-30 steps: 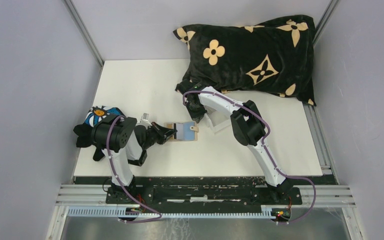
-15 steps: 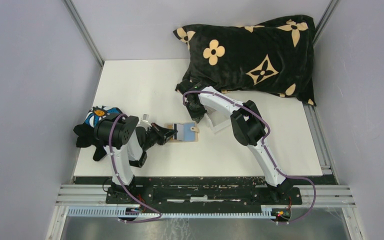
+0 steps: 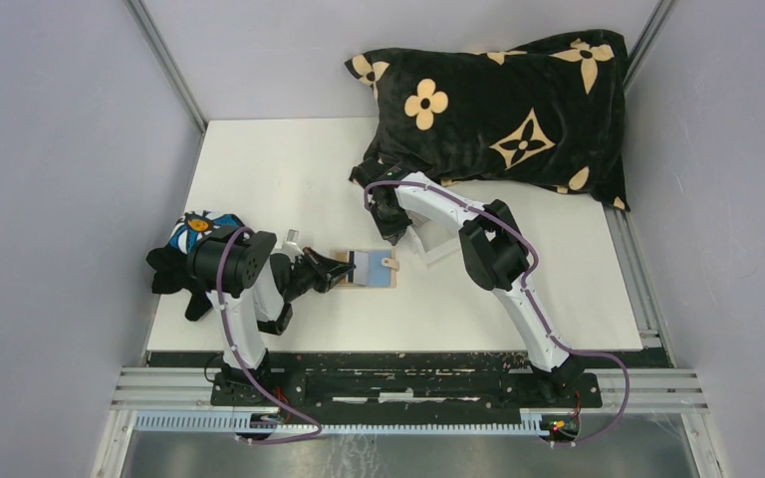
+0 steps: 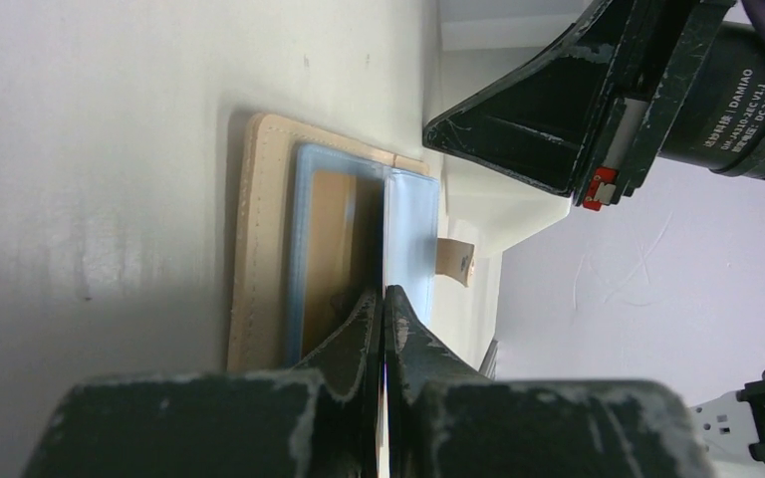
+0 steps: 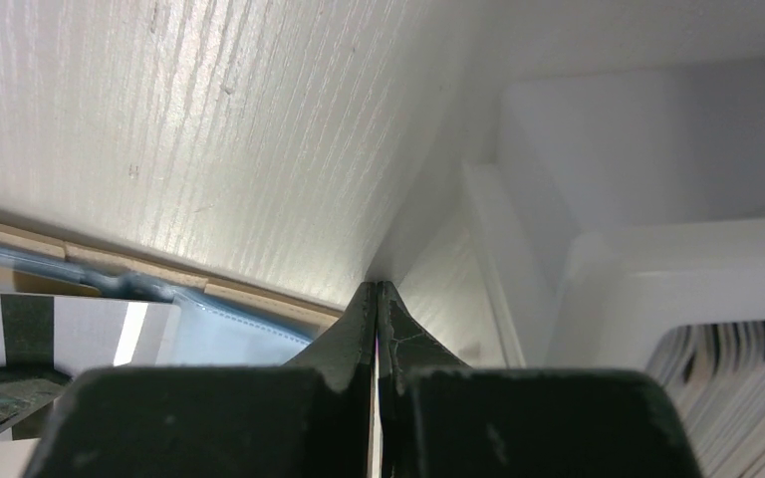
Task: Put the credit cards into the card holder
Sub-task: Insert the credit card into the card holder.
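Note:
The tan card holder (image 3: 385, 281) lies open on the white table in front of my left arm, its snap tab (image 3: 390, 263) pointing right. My left gripper (image 3: 347, 267) is shut on a white credit card (image 3: 371, 265) and holds it over the holder's blue sleeves. In the left wrist view the gripper (image 4: 382, 294) holds the card (image 4: 410, 239) on edge over the holder (image 4: 259, 239). In the right wrist view the card (image 5: 80, 329) shows a white back with a black stripe. My right gripper (image 3: 391, 231) is shut and empty just behind the holder, and also shows in the right wrist view (image 5: 376, 287).
A white plastic box (image 3: 436, 244) sits right of my right gripper, with a stack of cards (image 5: 737, 398) inside. A black flowered pillow (image 3: 508, 105) fills the back right. A dark bundle with a blue patch (image 3: 194, 231) lies by the left arm.
My right gripper has stayed still near the holder's far edge. The holder and the card in my left gripper have shifted slightly toward the near side.

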